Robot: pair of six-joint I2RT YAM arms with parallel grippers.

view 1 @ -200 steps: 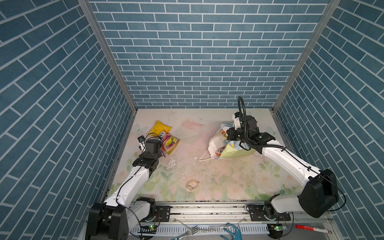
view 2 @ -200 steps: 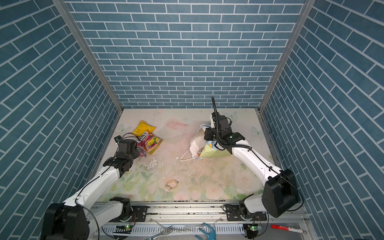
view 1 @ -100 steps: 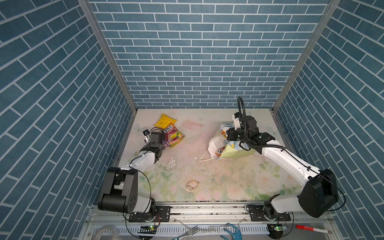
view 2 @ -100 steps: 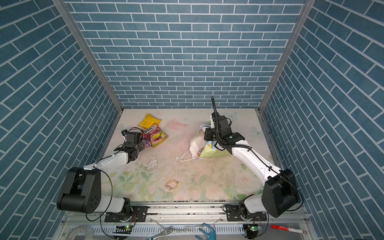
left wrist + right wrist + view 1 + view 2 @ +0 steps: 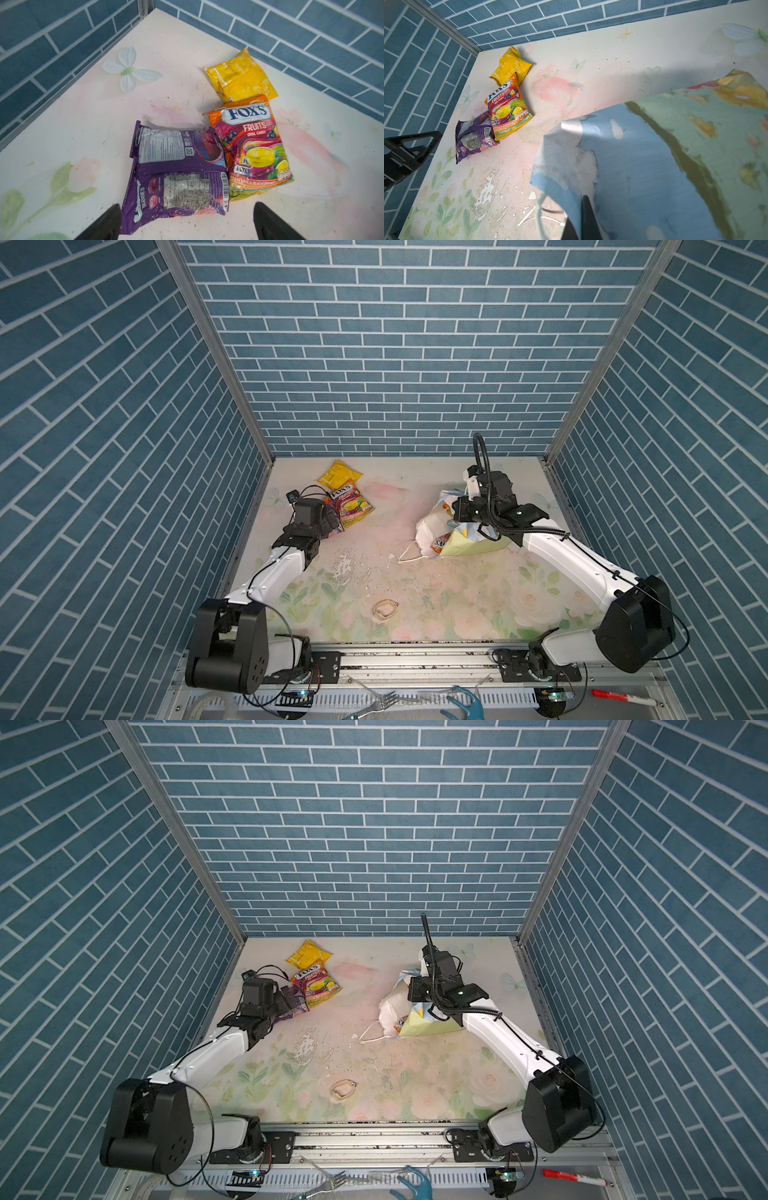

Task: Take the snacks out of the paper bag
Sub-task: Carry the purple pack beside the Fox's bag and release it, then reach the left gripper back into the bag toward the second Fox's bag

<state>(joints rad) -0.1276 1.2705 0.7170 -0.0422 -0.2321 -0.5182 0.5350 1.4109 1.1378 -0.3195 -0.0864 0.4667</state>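
Snacks: partly unloaded. Three lie on the table [image 5: 415, 605], and at least one remains in the paper bag [image 5: 469, 545].

Left claw [image 5: 186, 204]: fingers spread wide, gripping nothing. The purple packet [image 5: 176, 166] lies flat, printed back up, with its near end between the two fingers. I read this as a set-down, with the claw released so the packet stays put when the arm lifts.

Outward from there, the orange FOX'S packet [image 5: 253, 149] touches the purple one on the side nearer the paper bag. The yellow packet [image 5: 239, 76] touches the FOX'S packet's top edge. All three sit well apart from the paper bag, off its mouth side. They are probably piled there to keep the mouth clear.

Right claw [image 5: 458, 511]: clenched on the paper bag's upper rim. The bag leans with its base on the table, its mouth lifted and facing the pile. The grip likely stops the light paper from sliding and holds the opening wide for the other arm.

An orange-printed packet [image 5: 440, 541] shows inside the mouth. Anything deeper is hidden. The white string handle [image 5: 409, 558] trails on the table just beside the mouth.

Next move, as I judge it: the left arm rises clear and crosses to the mouth. The crinkly film could snag a finger on the way up.
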